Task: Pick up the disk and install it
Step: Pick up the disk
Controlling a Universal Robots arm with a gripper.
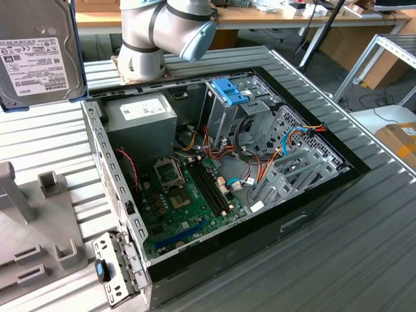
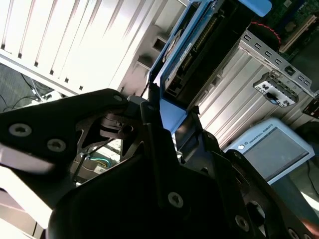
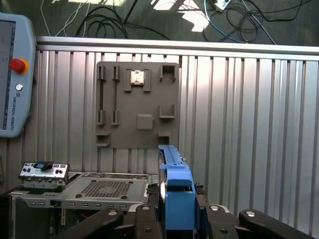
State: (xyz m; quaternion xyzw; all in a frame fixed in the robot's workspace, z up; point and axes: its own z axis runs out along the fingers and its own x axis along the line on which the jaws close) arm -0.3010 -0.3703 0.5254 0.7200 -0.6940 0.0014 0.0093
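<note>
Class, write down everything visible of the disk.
The disk is a flat rectangular drive, its grey metal face carrying a white label, framed by blue plastic rails. In the exterior view it is held upright, to the exterior view's left of the open computer case. In the first wrist view the gripper is shut on its blue end.

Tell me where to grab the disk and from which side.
Grip the disk at its blue-framed end, coming in end-on. It is flat and thin, so the pincer can close across its two broad faces, as it does now.
</note>
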